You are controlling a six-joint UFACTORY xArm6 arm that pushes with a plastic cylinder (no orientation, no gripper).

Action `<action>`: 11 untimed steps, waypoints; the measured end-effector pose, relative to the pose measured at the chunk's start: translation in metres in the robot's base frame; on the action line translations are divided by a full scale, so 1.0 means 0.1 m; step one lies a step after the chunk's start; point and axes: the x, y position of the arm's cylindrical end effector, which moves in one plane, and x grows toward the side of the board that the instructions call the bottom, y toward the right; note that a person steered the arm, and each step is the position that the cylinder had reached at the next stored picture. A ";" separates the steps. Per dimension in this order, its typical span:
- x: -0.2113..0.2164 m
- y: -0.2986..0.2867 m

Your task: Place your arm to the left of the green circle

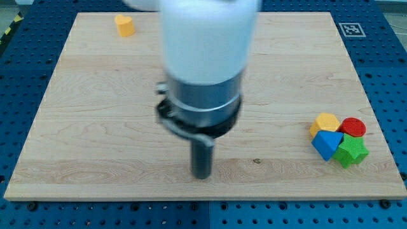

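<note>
Since this arm carries no jaws, only a bare rod that holds nothing, you will find my tip (202, 176) resting on the wooden surface (95, 127) near the view's bottom centre, well apart from every block. No green circle shows; it may be hidden behind the arm. The one green block (351, 152) looks star-shaped and sits in the cluster at the view's right, touching a blue block (327, 144), below a red circle (353, 126) and a yellow hexagon (326, 122). Another yellow block (124, 25) sits at top left. That makes five blocks: two yellow, one each of the rest. They look light, rigid and easily nudged, so approach without contact.
</note>
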 end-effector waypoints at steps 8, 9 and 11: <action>-0.71 -2.11; -1.29 -2.01; -1.83 -1.65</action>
